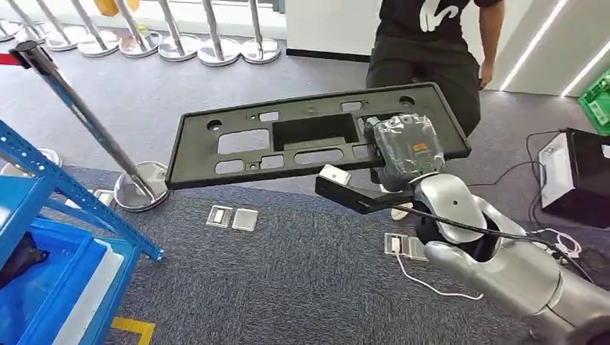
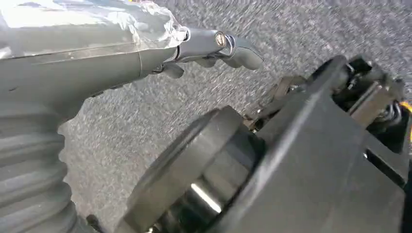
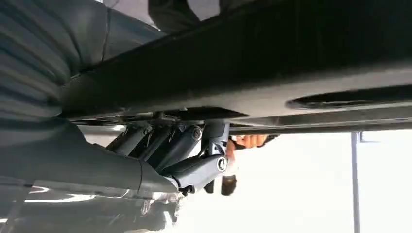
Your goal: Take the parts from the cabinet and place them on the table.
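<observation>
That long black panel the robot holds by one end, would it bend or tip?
The black panel looks stiff: held near one end by the right hand, it stays straight. Its many cutouts suggest lightness. The long unsupported span would probably lever downward if the grip loosened.

- We see our right hand (image 3: 145,160) close to the camera, its grey ribbed cover at the picture's edge.
- Its dark fingers (image 3: 182,143) reach up against the underside of a long black plastic panel (image 3: 272,73); the thick thumb (image 3: 197,171) lies just beside them.
- The panel spans the whole frame, one oval slot (image 3: 350,98) visible in it.
- Beyond the fingers, a person's hand (image 3: 248,141) shows, blurred against a bright background.
- A thin dark post (image 3: 355,179) stands further off.
</observation>
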